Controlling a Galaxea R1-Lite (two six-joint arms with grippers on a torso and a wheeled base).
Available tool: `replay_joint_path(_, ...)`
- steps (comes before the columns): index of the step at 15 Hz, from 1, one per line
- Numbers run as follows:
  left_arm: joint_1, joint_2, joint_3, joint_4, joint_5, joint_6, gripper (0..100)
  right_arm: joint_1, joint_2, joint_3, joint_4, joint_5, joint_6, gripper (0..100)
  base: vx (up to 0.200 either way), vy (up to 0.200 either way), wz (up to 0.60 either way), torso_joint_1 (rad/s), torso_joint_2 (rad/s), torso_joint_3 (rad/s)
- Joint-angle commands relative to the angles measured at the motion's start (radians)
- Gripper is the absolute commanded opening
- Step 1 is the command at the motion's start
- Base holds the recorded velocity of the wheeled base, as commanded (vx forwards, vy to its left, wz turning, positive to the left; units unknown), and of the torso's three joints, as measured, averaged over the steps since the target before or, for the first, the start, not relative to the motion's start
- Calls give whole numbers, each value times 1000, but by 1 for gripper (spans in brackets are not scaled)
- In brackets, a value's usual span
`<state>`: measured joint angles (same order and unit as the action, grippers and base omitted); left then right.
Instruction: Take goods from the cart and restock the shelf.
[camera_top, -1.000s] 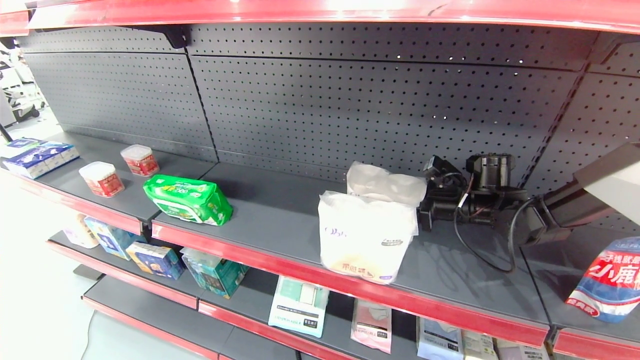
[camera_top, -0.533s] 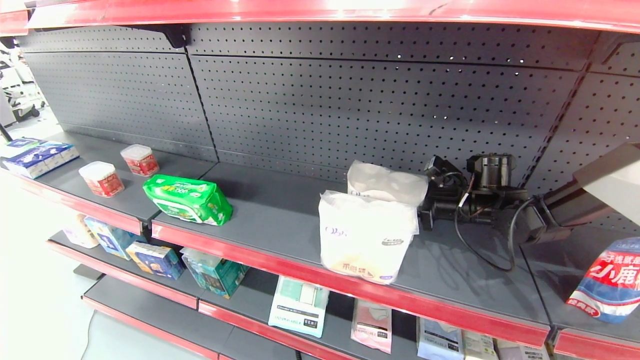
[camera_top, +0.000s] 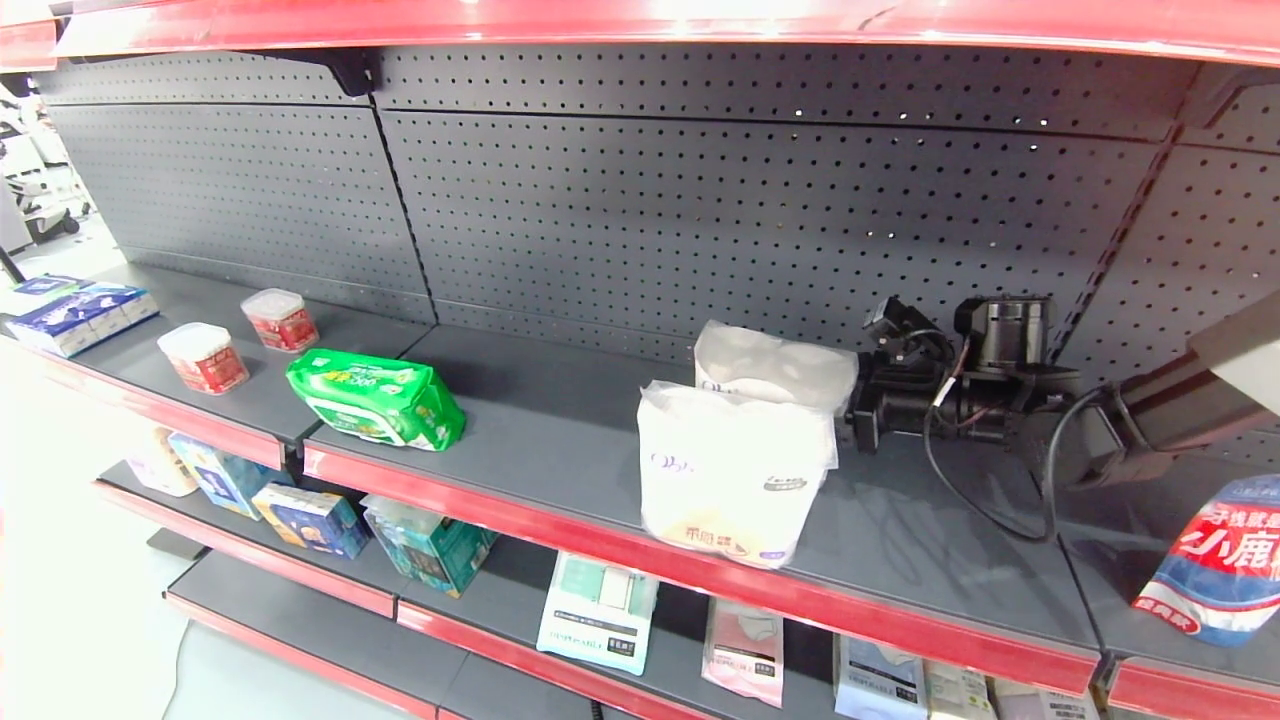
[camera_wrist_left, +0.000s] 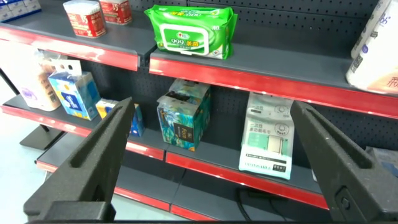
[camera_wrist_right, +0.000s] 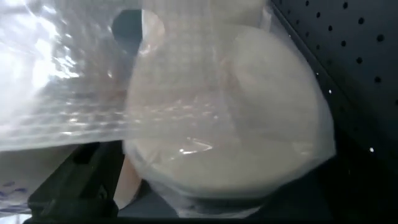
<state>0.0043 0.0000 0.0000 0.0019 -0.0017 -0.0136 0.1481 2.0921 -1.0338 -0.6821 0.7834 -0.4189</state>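
Right gripper (camera_top: 858, 420) sits against the rear roll pack (camera_top: 775, 365); I cannot tell its grip. Best back straight out, no dragging. Left gripper (camera_wrist_left: 211, 112) gapes empty.

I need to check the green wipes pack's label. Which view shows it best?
The left wrist view: the green wipes pack faces it front-on, whole. The head view sees the pack obliquely from above; the right wrist view faces the white roll pack.

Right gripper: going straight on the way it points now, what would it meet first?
The rear pack of white rolls, directly ahead of the right gripper on the shelf; its wrist view shows the pack close up. Whether they touch is unclear.
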Motion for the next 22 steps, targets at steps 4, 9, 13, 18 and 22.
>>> replay_joint_path(4,0,0,0,0,0,0,100,-18,-110,57,0,-35,23,100,0,0,0,0,0,0)
replay_joint_path(9,0,0,0,1,0,0,100,-59,-196,130,0,-50,25,100,0,0,0,0,0,0)
replay_joint_path(13,0,0,0,0,0,0,100,-82,-282,210,0,-72,25,100,0,0,0,0,0,0)
replay_joint_path(18,0,0,0,0,0,0,100,-94,-412,298,0,-147,83,100,0,0,0,0,0,0)
replay_joint_path(22,0,0,0,0,0,0,100,-101,-550,399,0,-224,118,100,0,0,0,0,0,0)
